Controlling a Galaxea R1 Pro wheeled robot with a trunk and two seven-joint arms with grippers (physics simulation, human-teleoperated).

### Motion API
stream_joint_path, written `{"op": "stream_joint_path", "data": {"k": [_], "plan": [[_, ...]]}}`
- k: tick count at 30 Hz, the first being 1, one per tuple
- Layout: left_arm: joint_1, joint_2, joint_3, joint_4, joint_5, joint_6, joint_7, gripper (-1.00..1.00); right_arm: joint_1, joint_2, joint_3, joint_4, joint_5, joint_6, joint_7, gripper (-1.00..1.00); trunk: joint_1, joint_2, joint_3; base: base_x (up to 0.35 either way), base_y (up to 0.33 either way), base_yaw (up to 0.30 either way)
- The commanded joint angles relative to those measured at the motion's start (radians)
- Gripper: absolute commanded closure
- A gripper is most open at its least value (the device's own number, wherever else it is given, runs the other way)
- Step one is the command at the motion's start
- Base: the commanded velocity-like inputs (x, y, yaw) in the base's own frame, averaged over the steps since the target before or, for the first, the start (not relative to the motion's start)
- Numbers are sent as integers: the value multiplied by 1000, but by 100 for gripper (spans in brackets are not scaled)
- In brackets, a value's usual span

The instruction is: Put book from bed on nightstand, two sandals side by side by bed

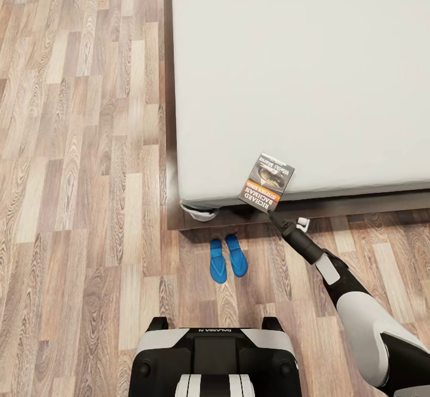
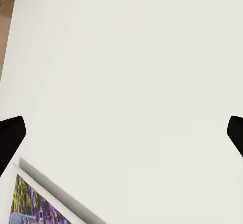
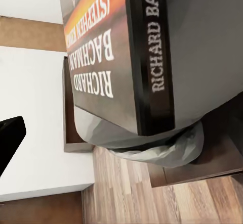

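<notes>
The sandals (image 1: 227, 259) are lying paired on the floor at six o'clock of the bed (image 1: 298, 74) corner, sandal work seemingly finished. My left hand (image 2: 121, 133) is spreading open. My right hand (image 1: 270, 213) is open at the book (image 1: 267, 181), "RICHARD BACHMAN", above the bed's edge.

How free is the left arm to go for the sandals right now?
Probably yes. The sandals lie together on bare floor just ahead of the robot's base, nothing on them. The left claw is open and empty, facing a wall. The right claw is open at the book.
</notes>
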Motion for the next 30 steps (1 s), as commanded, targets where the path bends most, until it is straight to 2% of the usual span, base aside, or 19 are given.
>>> {"op": "stream_joint_path", "data": {"k": [1,30], "plan": [[0,0,-8,0,8,-4,2,-100,-2,0,-1,1,-4,10,3,-100,0,0,0,0,0,0],[0,0,-8,0,8,-4,2,-100,-22,-1,3,11,-4,10,2,-100,0,0,0,0,0,0]]}}
